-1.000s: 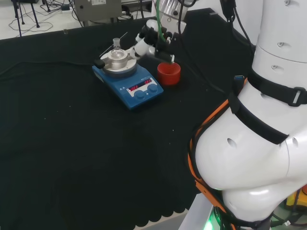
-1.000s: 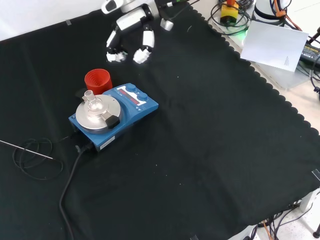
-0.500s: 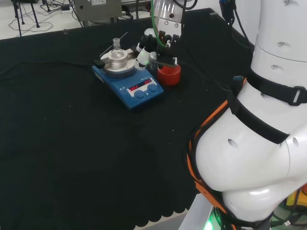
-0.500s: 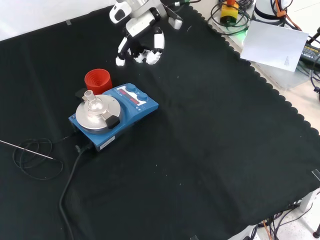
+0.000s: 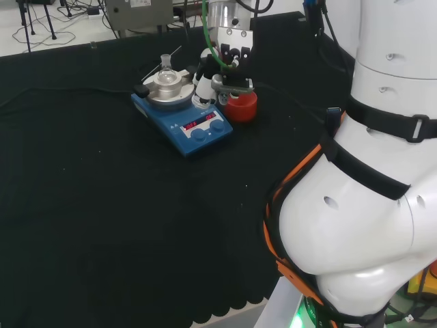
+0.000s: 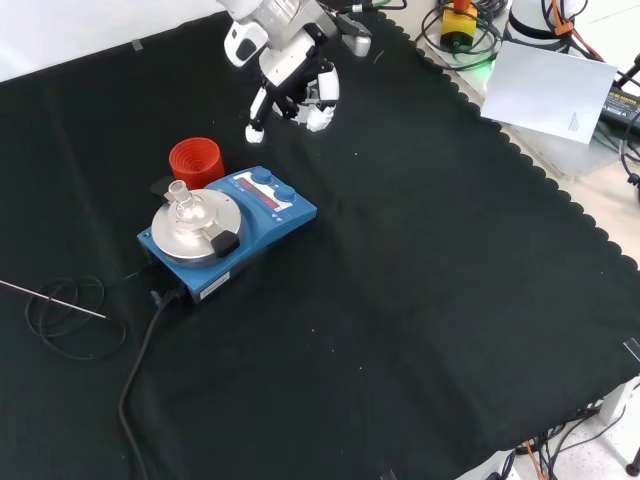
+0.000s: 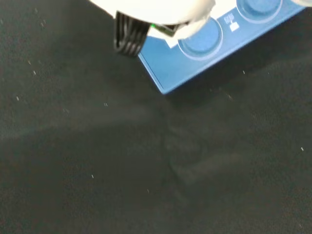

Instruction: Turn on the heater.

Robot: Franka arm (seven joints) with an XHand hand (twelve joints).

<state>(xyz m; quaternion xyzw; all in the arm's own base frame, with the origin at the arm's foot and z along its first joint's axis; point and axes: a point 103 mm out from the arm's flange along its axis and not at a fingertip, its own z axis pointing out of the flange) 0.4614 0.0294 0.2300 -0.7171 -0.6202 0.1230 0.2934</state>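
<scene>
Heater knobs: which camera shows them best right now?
The head view: both knobs face the camera on the heater, unobstructed, below the red display. The front view shows them small, from above. The wrist view shows them close, but blurred and partly covered by the hand.

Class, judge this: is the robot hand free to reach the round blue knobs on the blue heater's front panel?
Probably yes. The robot hand hangs above the bench near the blue heater, and nothing covers its round blue knobs; the red ribbed ring sits beside it.

Matt black cloth [image 6: 420,280]; glossy blue heater [image 6: 228,232], metal plate [image 6: 190,228].
</scene>
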